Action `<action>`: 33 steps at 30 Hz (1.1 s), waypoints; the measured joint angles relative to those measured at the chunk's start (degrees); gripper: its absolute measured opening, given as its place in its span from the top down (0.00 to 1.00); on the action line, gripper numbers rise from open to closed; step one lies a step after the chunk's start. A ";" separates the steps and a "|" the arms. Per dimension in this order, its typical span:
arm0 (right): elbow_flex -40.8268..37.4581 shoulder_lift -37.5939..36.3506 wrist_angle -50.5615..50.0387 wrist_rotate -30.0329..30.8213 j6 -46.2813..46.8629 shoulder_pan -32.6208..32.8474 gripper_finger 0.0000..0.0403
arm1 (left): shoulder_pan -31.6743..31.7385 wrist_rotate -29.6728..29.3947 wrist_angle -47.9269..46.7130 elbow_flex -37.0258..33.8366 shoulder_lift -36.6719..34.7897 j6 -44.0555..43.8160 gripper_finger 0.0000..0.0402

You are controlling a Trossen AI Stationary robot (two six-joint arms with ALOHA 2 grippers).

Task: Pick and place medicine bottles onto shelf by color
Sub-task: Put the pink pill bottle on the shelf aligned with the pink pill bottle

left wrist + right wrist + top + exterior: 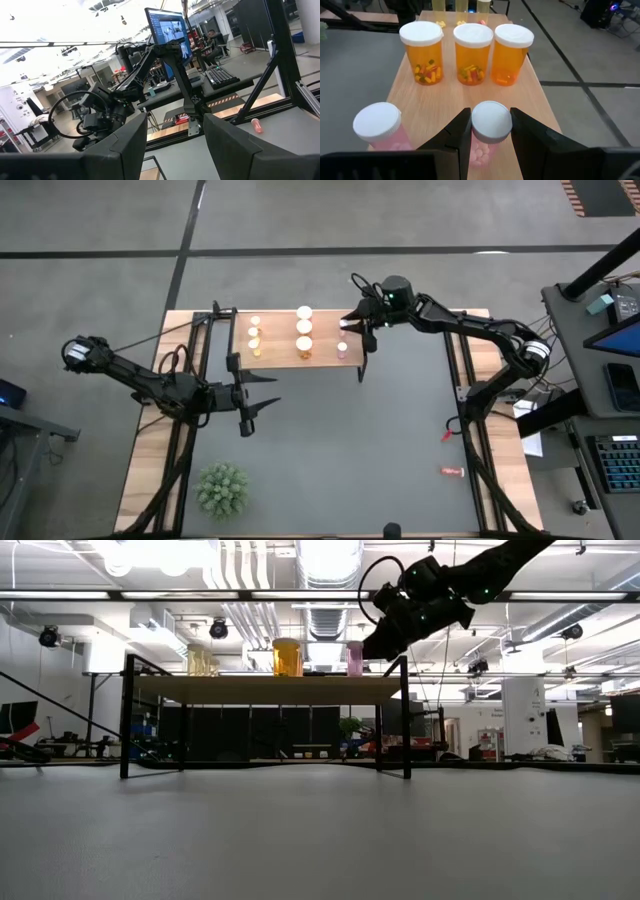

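Note:
The wooden shelf (300, 352) stands at the table's far middle. On it stand three yellow bottles (254, 333), three orange bottles (304, 327) and two pink bottles with white caps. My right gripper (491, 131) reaches over the shelf's right end from the far right and is shut on one pink bottle (491, 120), which stands on the board (445, 107). The other pink bottle (377, 125) stands beside it. The orange bottles (472, 52) stand in a row behind. My left gripper (262, 395) is open and empty over the table, on the near side of the shelf's left end. My right gripper has the pink bottle's white cap (491, 119) between its two fingers, one on each side. The fingers (461, 132) slant down from the far right. The bottle is upright and seems to stand on the shelf board; its foot is hidden by the cap.
A green spiky plant (222, 488) stands at the near left. Two small reddish things lie near the table's right edge (447, 435) (453, 472); one also shows in the left wrist view (256, 125). The table's middle (350, 440) is bare.

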 joint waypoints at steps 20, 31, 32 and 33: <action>-0.02 0.00 -1.38 5.95 0.19 2.72 0.73 | 0.00 0.00 -0.09 -0.02 0.00 0.19 0.55; -0.02 0.00 -1.39 6.00 1.22 2.72 0.58 | 0.00 0.00 -0.07 -0.02 0.02 0.19 0.55; -0.02 0.00 -1.39 6.00 1.24 2.72 0.56 | 0.00 0.00 -0.07 -0.02 0.00 0.19 0.55; -0.02 0.00 -1.39 6.00 1.24 2.72 0.54 | 0.00 0.00 -0.07 -0.02 0.00 0.19 0.55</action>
